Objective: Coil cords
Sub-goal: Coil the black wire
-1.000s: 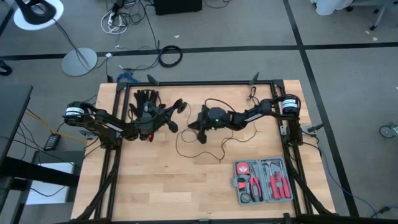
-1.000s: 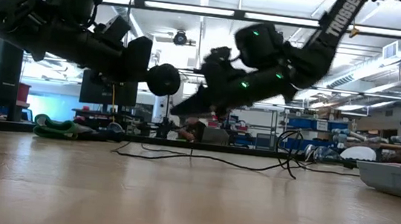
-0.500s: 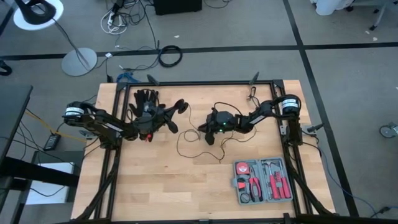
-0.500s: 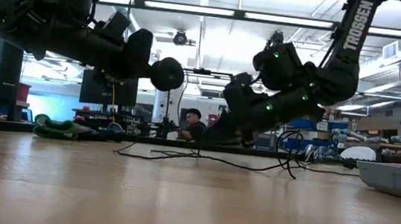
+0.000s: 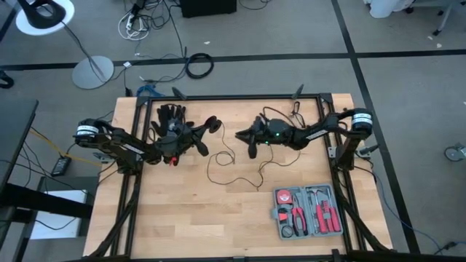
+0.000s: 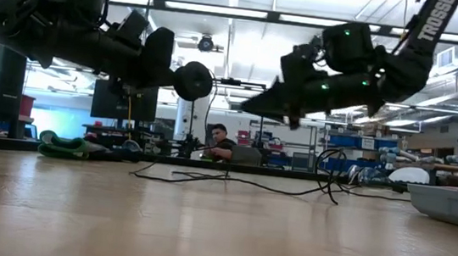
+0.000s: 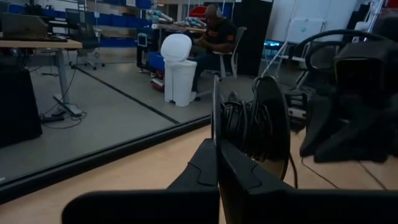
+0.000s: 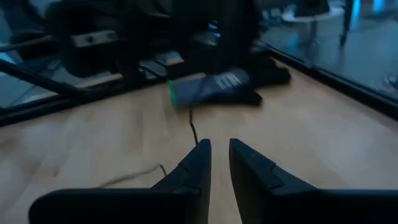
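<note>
Above the surface [image 5: 182, 218], left gripper [image 5: 211, 124] clamped the disc [image 6: 193, 81]; right gripper [image 5: 244, 137] hung slightly parted, empty (loose cord [image 5: 218, 164] could snag).

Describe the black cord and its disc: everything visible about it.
The cord is one very thin black wire lying in loose, uneven loops on the wooden table, between the two arms. Its round black disc is held off the table, clamped on edge in the left gripper, with wire turns gathered against it. The right gripper hovers nearby, holding nothing.
</note>
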